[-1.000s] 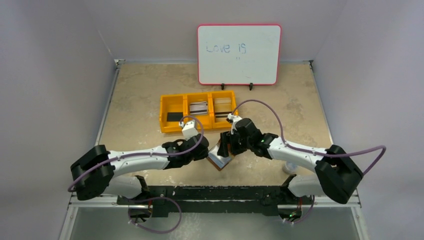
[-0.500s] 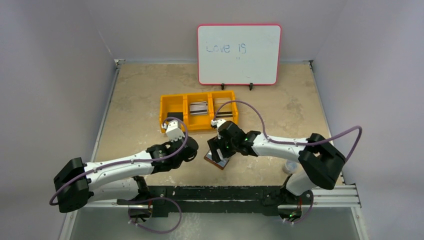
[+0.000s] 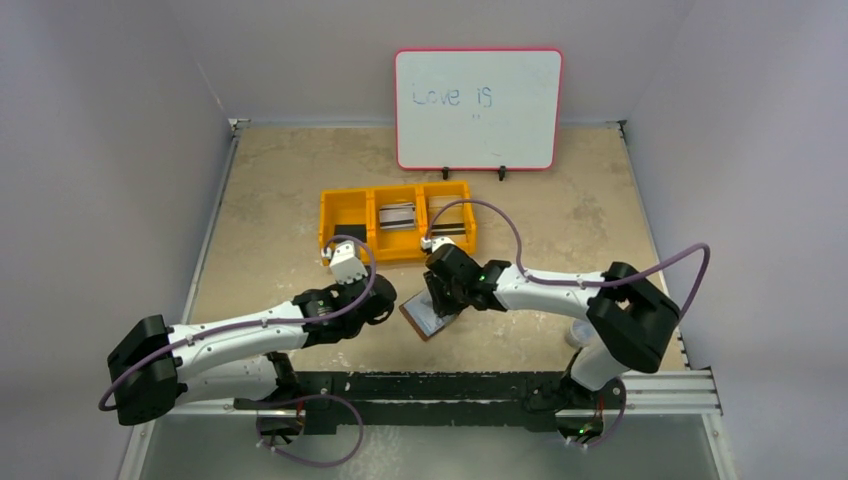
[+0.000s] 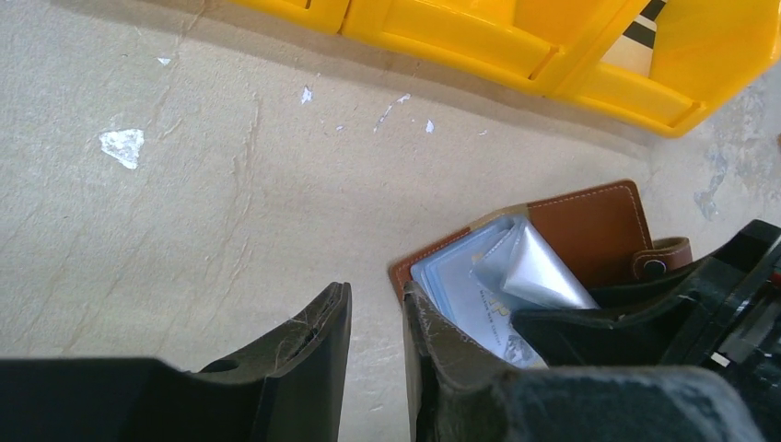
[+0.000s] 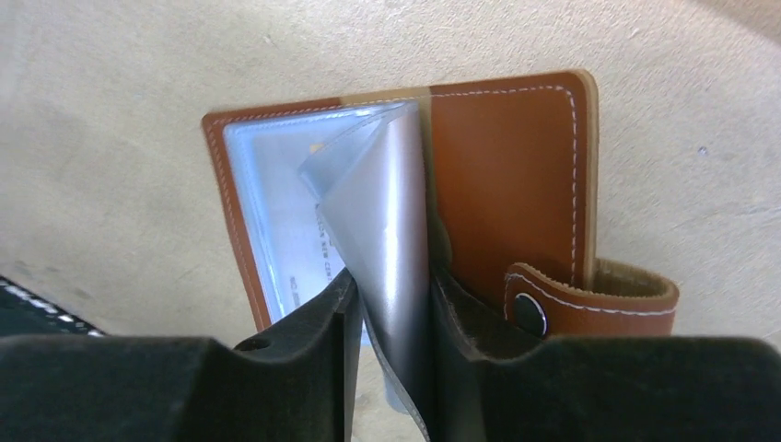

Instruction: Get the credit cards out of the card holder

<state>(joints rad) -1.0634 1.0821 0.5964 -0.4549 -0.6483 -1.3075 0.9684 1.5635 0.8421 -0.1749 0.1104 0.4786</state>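
- The card holder lies open on the table, in the lower centre of the top view, just below the yellow bin.
- My right gripper is closing around one clear sleeve, which stands up curled from the spine. In the wrist view I can see no card between the fingers.
- My left gripper sits just left of the holder. Its jaws are slightly parted and hold nothing.
- One of the credit cards shows through the flat left-hand pocket, faint print visible.
- Handling, as I judge it:
  - The sleeve is thin, floppy and slick, so a pull on it alone would likely drag the light holder.
  - The cards should be stiff and smooth and are best pinched at an exposed edge.
  - The stiffer leather cover, or the snap tab, is the place to pin the holder down.
- The bin, at the upper centre of the top view, holds grey-white cards in its middle compartment. The right one holds a beige card with a dark stripe. The left one has something dark, partly hidden by my left arm.
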